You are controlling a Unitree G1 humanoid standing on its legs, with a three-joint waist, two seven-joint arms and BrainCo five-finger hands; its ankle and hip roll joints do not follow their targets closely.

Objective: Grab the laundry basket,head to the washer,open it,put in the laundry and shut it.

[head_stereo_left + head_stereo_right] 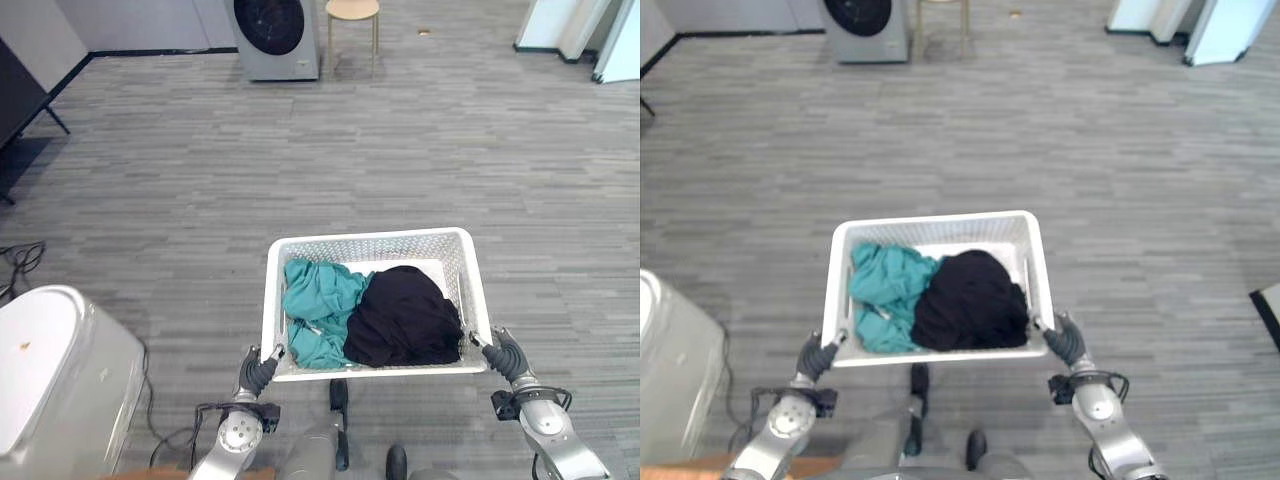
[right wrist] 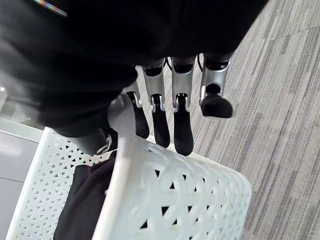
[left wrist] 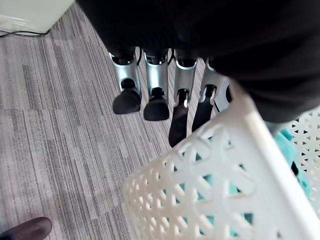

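Eye views: white laundry basket held off the floor, washer far beyond it; teal garment beside black garment inside.
Left wrist view: left hand clamped on basket rim.
Right wrist view: right hand clamped on opposite rim.

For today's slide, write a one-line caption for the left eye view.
Both hands, left and right, carry a white basket of laundry toward the distant washer.

White basket, teal and black laundry
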